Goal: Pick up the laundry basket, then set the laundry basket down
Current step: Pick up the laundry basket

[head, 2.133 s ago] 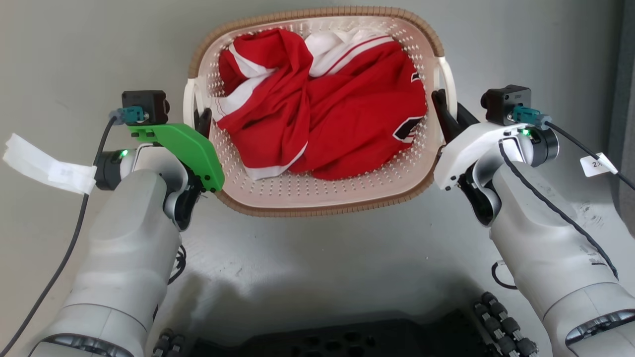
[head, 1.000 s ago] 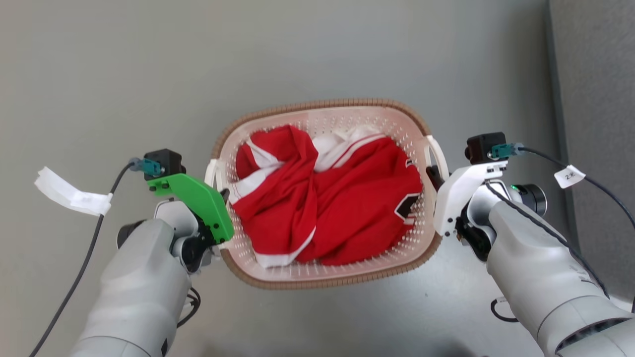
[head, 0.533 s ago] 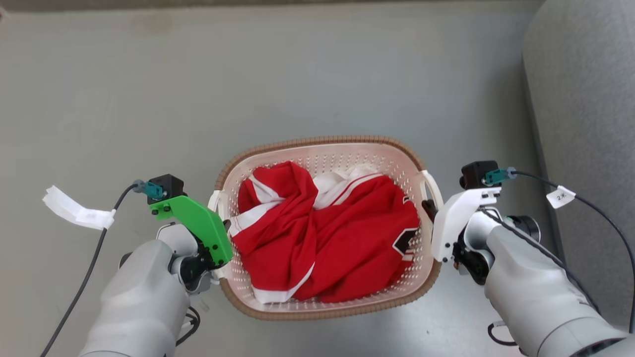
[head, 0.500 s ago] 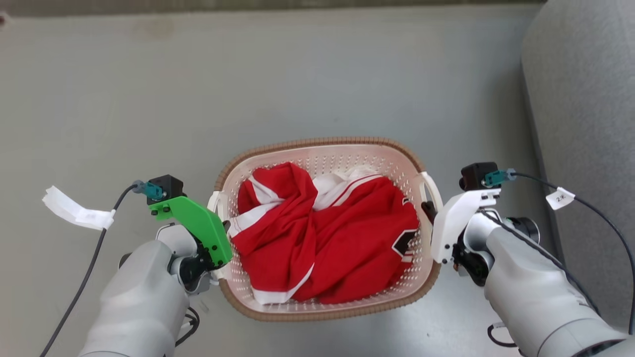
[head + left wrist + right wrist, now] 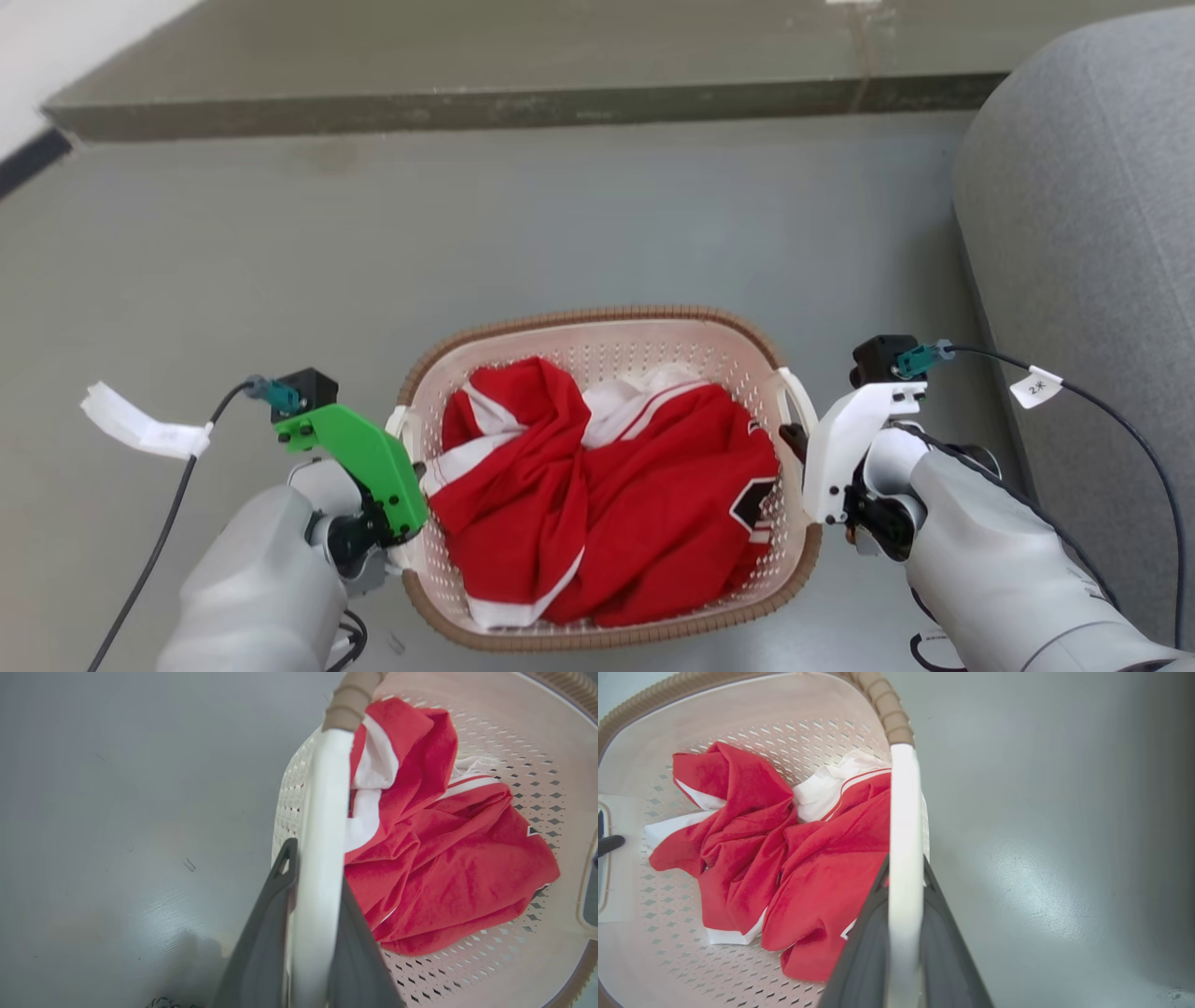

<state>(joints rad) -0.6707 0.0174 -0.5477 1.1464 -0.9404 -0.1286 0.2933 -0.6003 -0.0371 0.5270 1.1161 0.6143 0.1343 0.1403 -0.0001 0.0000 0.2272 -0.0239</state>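
Note:
The laundry basket (image 5: 597,315), cream-white and perforated with a brown woven-look rim, hangs between my two arms above the grey floor. A crumpled red and white garment (image 5: 607,504) lies inside it. My left gripper (image 5: 411,459), under its green cover, is shut on the basket's left white handle (image 5: 322,826); the dark fingers (image 5: 275,914) clamp it from both sides. My right gripper (image 5: 794,441), under its white cover, is shut on the right white handle (image 5: 903,812), its fingers (image 5: 943,933) pressed on either side. The basket sits level, with the garment (image 5: 752,858) heaped in its middle.
A grey upholstered piece (image 5: 1083,233) stands close on the right, beside my right arm. A low dark ledge (image 5: 467,107) crosses the far floor, with a white wall (image 5: 65,37) at the far left. Black cables with paper tags (image 5: 140,431) trail from both wrists. Open floor lies ahead.
The head view has shifted, bringing the far ledge and more floor into the picture. The basket and both grippers now sit lower in it. Both grips on the handles are unchanged.

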